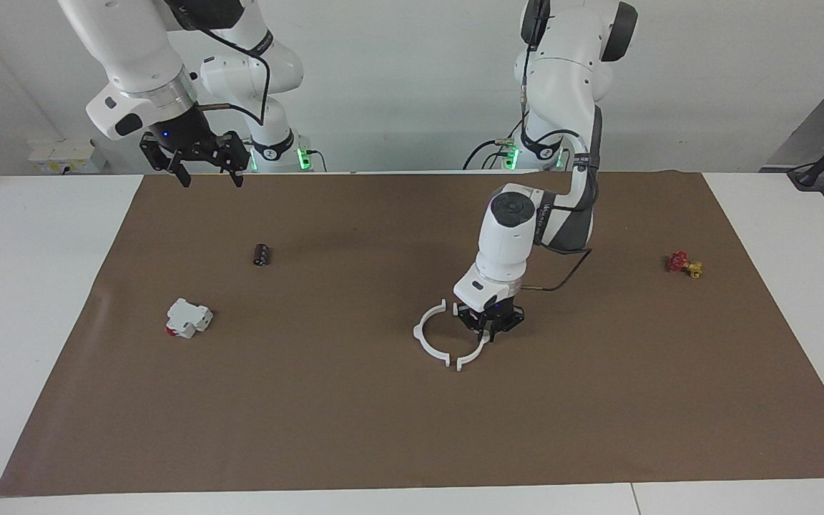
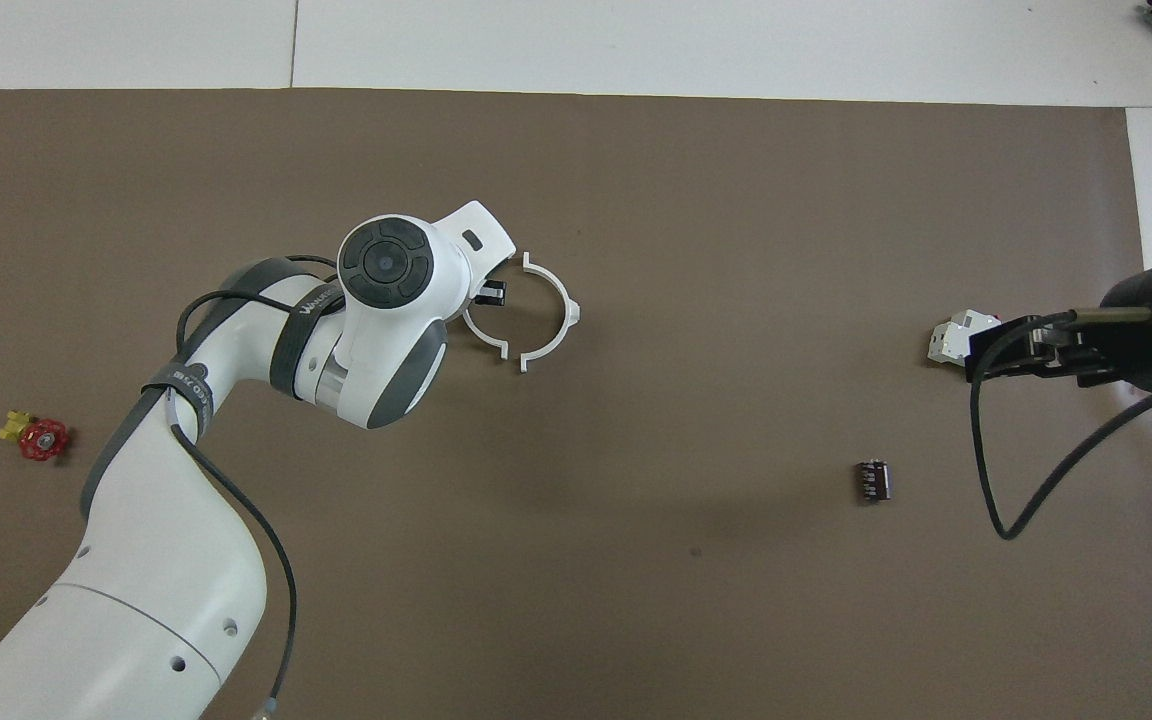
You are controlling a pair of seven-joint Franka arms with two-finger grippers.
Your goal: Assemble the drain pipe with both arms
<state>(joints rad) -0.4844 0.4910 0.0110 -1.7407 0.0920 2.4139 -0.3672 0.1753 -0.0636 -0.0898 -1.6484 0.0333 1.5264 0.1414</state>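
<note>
The left pincer (image 1: 488, 333) is closed on one arc (image 1: 473, 352) of the pipe in the middle of the worktop (image 1: 598, 400), a small gap short of the other arc (image 1: 428, 334), while the right pincer (image 1: 208, 176) hangs open, high up.

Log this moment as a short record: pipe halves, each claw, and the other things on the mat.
drain pipe: two white arcs flat on the brown mat, facing each other as a ring, small gaps between their end tabs
left claw: down at the arc toward the left arm's end
right claw: open, raised high, holding nothing
white block with red end: toward the right arm's end
dark cylinder: nearer the robots than the block
red and yellow valve: toward the left arm's end
</note>
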